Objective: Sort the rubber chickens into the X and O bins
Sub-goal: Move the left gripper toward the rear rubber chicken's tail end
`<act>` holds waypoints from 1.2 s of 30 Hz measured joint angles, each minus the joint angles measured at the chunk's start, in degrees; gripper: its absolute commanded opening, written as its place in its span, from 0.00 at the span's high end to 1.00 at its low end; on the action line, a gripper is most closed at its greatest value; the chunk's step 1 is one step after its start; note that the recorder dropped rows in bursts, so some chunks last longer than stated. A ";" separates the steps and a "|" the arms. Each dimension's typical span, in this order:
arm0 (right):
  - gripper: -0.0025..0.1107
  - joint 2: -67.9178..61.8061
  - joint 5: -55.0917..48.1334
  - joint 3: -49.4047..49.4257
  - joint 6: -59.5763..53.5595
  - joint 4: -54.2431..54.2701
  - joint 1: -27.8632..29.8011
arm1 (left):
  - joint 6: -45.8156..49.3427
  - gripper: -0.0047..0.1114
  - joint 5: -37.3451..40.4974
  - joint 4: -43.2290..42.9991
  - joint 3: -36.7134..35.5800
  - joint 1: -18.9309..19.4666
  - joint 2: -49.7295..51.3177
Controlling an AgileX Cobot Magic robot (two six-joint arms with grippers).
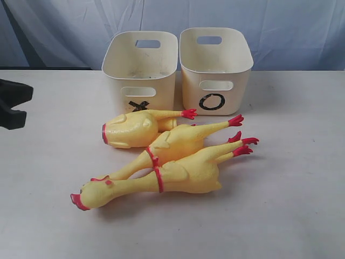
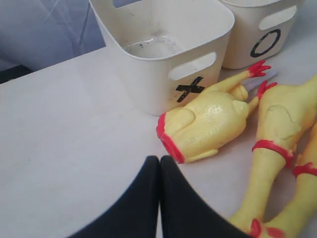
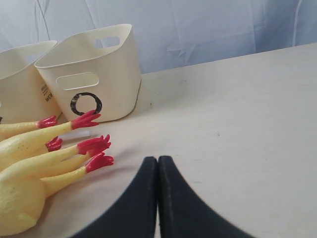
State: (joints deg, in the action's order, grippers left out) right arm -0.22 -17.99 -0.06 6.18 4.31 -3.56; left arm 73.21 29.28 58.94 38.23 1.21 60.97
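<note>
The two bins were set side by side at the far edge of the white table (image 1: pixel 291 205), about midway along it, in front of a blue cloth backdrop (image 1: pixel 269 27). The X bin (image 1: pixel 116 89) was placed toward the left edge and the O bin (image 1: pixel 191 89) just beside it on the right. A headless chicken body (image 1: pixel 132 129) was laid just in front of the X bin, with its red-rimmed neck opening turned toward the left edge and its red foot pointed toward the O bin. Two whole chickens were laid side by side nearer the middle of the table, touching along their bodies. The farther chicken (image 1: pixel 178 143) was pressed against the headless body, and the nearer chicken (image 1: pixel 161 181) was stretched with its head toward the near left corner. The feet of both were pointed toward the far right corner. The left gripper (image 2: pixel 159 157) was seen with its black fingers pressed together tip to tip, beside the table's left edge. The right gripper (image 3: pixel 157 158) was likewise closed tip to tip, over bare table on the right side.
</note>
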 measured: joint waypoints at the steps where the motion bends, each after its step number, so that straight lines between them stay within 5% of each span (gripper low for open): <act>1: 0.99 0.00 0.00 0.00 0.00 0.00 0.00 | 2.57 0.96 0.27 1.94 0.49 0.00 1.93; 11: 0.99 0.00 0.00 0.00 0.00 0.00 0.00 | 28.53 0.96 4.34 20.11 6.22 -0.22 23.99; 13: 0.99 0.00 -0.03 0.00 0.00 0.00 0.00 | 31.04 0.89 5.83 24.44 6.64 -0.71 28.18; 18: 0.99 0.00 -0.03 0.00 0.00 0.00 0.00 | 28.23 0.60 7.62 35.85 6.64 -0.71 35.50; 36: 0.99 0.00 -0.12 0.00 0.00 0.00 0.00 | 18.43 0.54 14.87 40.21 9.68 -0.71 50.07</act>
State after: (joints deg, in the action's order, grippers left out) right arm -0.22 -18.12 -0.06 6.18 4.31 -3.56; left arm 91.64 44.15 99.15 47.92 0.49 111.04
